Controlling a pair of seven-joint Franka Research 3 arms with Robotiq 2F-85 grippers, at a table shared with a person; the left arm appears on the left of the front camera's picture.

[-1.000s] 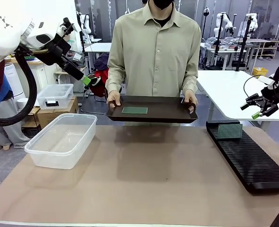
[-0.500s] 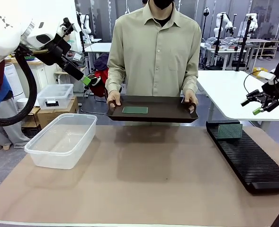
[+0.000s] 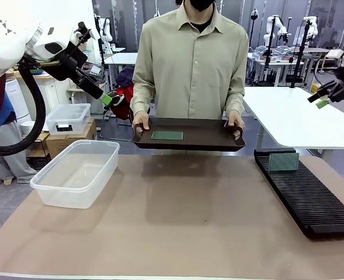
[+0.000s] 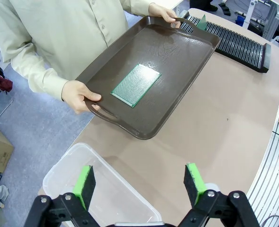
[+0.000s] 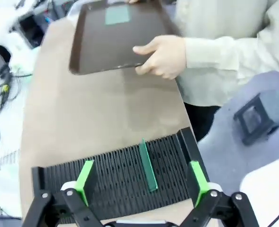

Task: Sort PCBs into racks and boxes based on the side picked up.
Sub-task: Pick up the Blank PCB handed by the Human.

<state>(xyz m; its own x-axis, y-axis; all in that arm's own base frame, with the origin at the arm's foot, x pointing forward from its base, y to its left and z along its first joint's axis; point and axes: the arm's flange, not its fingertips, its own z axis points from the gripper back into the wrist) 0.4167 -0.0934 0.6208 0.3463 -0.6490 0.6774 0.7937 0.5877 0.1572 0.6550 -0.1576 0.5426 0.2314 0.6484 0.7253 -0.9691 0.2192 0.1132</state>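
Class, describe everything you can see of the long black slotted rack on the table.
The long black rectangular rack looks like matte plastic, with many fine parallel slots along its length. It lies flat on the tan table at the robot's right. One thin green PCB stands upright in a slot near its far end; nothing else touches it.

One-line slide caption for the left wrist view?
Open left claw above clear plastic tub; person holds dark brown tray carrying flat green PCB.
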